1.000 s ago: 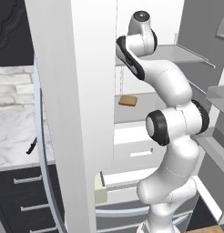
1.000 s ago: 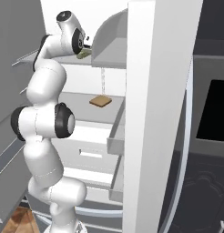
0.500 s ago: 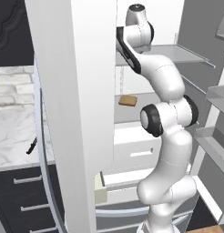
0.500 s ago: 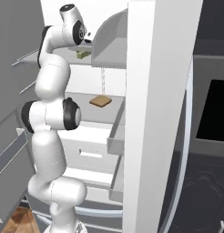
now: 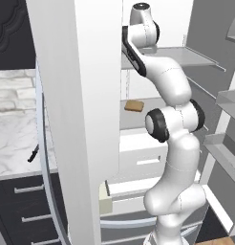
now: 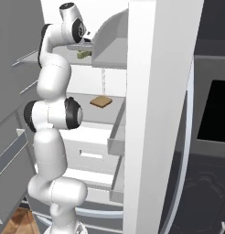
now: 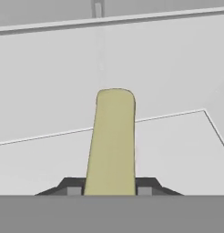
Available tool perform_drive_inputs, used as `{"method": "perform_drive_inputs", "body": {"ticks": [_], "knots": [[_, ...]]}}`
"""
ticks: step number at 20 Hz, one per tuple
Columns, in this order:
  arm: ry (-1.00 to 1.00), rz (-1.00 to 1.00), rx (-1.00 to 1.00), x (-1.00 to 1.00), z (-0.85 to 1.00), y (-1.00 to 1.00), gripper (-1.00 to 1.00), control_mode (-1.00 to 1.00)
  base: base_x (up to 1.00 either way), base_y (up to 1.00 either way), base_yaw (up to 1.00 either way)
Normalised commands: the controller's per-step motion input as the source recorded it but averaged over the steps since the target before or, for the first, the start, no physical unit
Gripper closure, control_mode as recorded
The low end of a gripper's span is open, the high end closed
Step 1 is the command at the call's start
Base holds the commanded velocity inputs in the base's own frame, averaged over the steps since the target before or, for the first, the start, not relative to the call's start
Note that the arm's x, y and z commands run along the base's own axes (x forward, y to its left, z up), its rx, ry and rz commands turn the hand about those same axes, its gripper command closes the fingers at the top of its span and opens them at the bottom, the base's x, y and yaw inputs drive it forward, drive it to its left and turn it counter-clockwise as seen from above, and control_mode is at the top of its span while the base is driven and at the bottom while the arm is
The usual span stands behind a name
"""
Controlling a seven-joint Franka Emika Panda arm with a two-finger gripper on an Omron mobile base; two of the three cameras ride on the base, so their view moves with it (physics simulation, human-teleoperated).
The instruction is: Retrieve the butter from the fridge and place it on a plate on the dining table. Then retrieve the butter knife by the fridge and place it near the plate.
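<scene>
Butter is now clamped between the fingers of the gripper on the upper shelf of the fridge; since the earlier frame the arm has been raised

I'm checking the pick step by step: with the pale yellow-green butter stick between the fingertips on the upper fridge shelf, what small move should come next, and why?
Probably a slight lift, then a straight pull back out of the grey steel fridge. In the hand view the pale yellow-green butter stick fills the gap between the dark fingertips of the gripper, which seems closed on it, yet it lies on the white upper shelf.
</scene>
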Motion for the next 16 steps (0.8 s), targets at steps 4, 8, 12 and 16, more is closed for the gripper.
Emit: {"method": "perform_drive_inputs", "body": {"ticks": [4, 8, 12, 16], "knots": [[-0.03, 0.02, 0.00, -0.04, -0.10, 0.01, 1.00, -1.00, 0.00, 0.00, 0.00], [-0.02, 0.25, 0.00, -0.42, 0.00, -0.04, 1.00, -1.00, 0.00, 0.00, 0.00], [0.01, 0.23, -0.05, -0.78, -0.11, 0.00, 1.00, -1.00, 0.00, 0.00, 0.00], [0.01, 0.12, -0.14, -0.83, -0.51, 0.00, 1.00, -1.00, 0.00, 0.00, 0.00]]}}
